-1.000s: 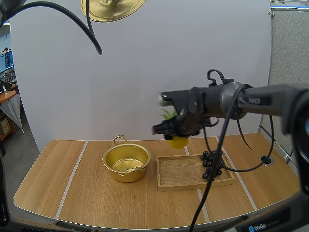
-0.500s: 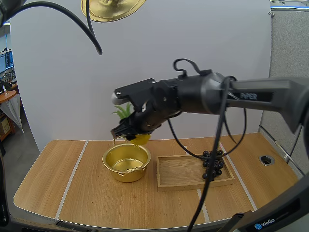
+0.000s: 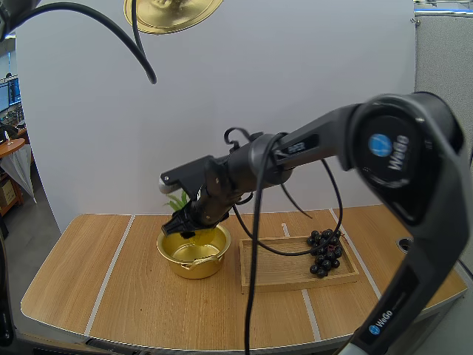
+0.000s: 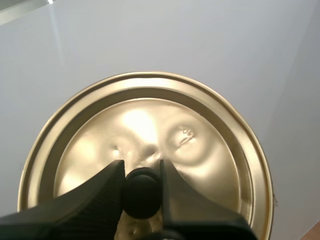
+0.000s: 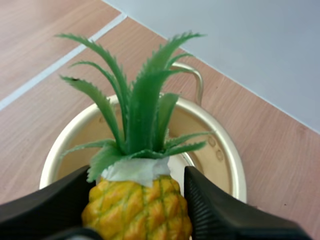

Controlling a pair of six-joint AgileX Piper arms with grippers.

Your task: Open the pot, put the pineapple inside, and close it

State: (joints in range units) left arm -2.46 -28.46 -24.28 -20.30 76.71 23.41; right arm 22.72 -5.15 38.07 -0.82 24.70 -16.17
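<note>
Right hand [image 3: 187, 225]: closed on pineapple [image 5: 136, 212], just above the open pot [image 3: 194, 268], which stands mid-tabletop toward the back edge. Left hand [image 4: 142, 182]: clamped on the knob of the lid [image 4: 150, 125], lid aloft. Risk: an off-centre release may let the fruit strike the rim and tumble out.

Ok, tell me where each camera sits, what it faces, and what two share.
High view: behind and above the bases, facing forward and down over the table; the right gripper is over the pot.
Left wrist view: on the left arm, facing the lid; the left gripper pinches its knob.
Right wrist view: on the right arm, facing down into the pot; its fingers hold the pineapple.
Shared: high and right wrist views both show pot and pineapple.
</note>
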